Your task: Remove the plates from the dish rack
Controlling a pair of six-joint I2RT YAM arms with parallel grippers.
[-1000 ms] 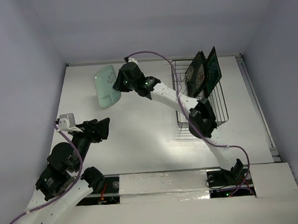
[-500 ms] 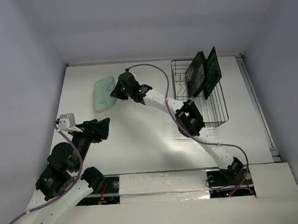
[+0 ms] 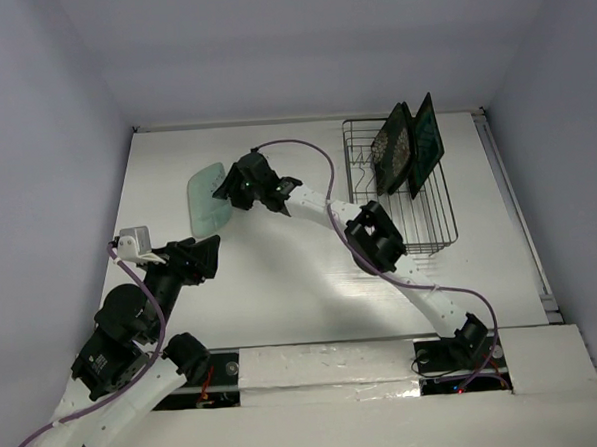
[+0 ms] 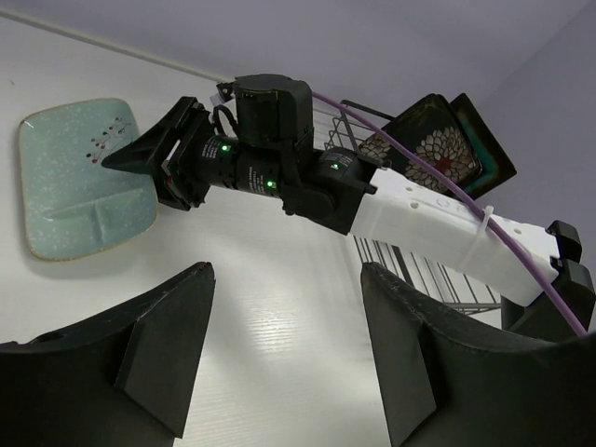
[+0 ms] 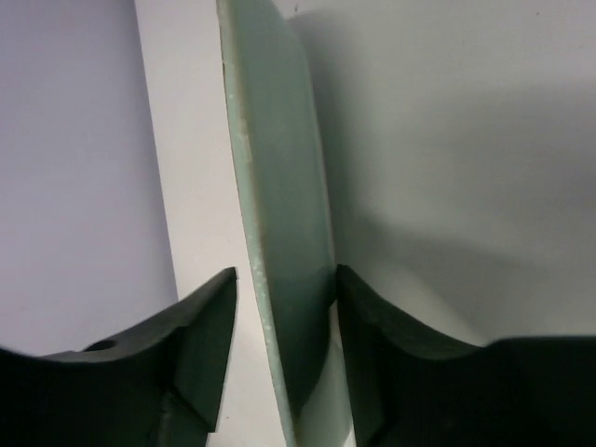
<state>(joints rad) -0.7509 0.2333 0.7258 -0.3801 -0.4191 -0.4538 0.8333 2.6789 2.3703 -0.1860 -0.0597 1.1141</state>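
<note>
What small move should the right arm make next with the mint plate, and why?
Probably lift with the right claw kept shut: it clamps the rim of the mint plate, which seems to lie flat on the table, well away from the dish rack.

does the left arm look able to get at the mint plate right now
Probably yes. The left pincer is open and faces the mint plate with only table between them, but the right pincer is clamped on one edge, so room looks tight.

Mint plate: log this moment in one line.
right claw shut on mint plate | left claw open | flower plate, teal plate standing in rack
</note>
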